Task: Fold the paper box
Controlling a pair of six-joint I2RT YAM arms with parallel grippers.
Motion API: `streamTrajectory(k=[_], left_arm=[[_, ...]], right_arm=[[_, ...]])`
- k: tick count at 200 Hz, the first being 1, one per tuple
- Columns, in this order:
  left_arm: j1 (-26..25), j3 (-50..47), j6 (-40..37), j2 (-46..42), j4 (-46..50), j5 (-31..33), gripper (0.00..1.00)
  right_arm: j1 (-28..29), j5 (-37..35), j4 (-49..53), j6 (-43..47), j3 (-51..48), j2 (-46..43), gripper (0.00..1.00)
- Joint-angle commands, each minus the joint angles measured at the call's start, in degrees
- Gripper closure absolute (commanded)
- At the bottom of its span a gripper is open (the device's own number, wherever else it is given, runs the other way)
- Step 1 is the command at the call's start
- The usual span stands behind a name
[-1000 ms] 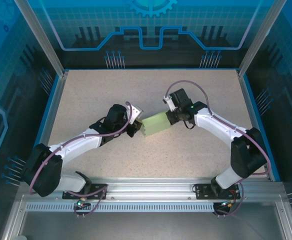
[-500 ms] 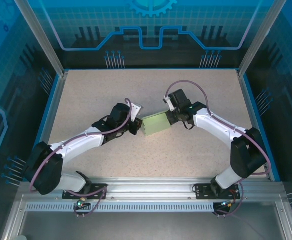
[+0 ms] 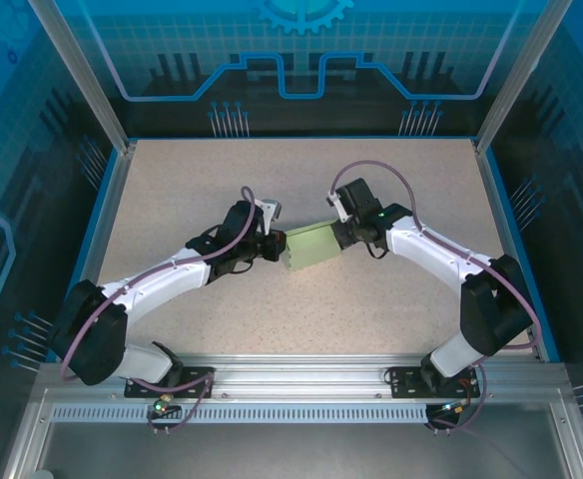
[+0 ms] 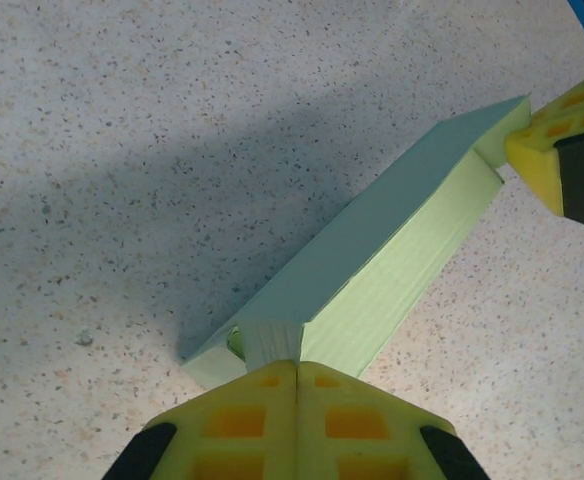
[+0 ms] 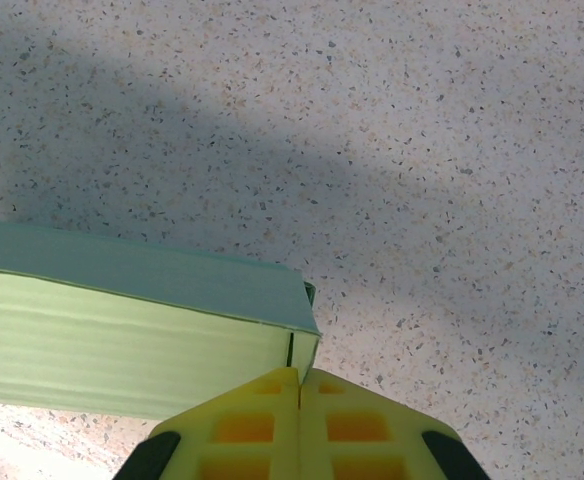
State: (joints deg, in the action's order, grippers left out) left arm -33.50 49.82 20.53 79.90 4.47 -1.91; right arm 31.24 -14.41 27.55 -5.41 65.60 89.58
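The left gripper point(image 4: 297, 372) has its yellow pads pressed flat together, nipping a small pale flap that sticks out of the near end of the paper box point(image 4: 372, 250). At the box's opposite end the right gripper point(image 5: 299, 378) is likewise closed tight. The thin card edge at that corner of the box runs straight into the seam between its pads, so it appears to pinch the end edge there.

The box is a slim, closed rectangular form in pale mint-green card. It spans the gap between the two grippers, and one long narrow side shows faint ribbing. From the left wrist, one yellow finger point(image 4: 552, 145) of the right gripper touches the box's far corner.

Below the box lies the speckled beige table point(image 3: 222, 180), with a broad soft shadow beside the box. From above, both arms reach inward to the box from either side, and blue panelled walls stand well apart from it all round.
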Motion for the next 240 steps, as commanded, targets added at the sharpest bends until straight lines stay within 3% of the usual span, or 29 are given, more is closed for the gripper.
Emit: streamTrajectory(k=[1, 153, 240], left_arm=[[-0.78, 1.71, 5.74, 0.65, -2.26, -2.26, 1.0], [-1.23, -2.59, 16.76, 0.61, -9.1, 1.33, 1.0], [-3.72, -4.83, 14.17, 1.13, -9.09, 7.41, 1.0]], right_arm=[[1.98, 2.55, 1.45, -0.24, -0.39, 0.86, 1.0], [3.15, 1.21, 1.63, -0.7, -0.73, 0.77, 1.0], [3.47, -0.15, 2.04, -0.58, -0.73, 0.77, 1.0]])
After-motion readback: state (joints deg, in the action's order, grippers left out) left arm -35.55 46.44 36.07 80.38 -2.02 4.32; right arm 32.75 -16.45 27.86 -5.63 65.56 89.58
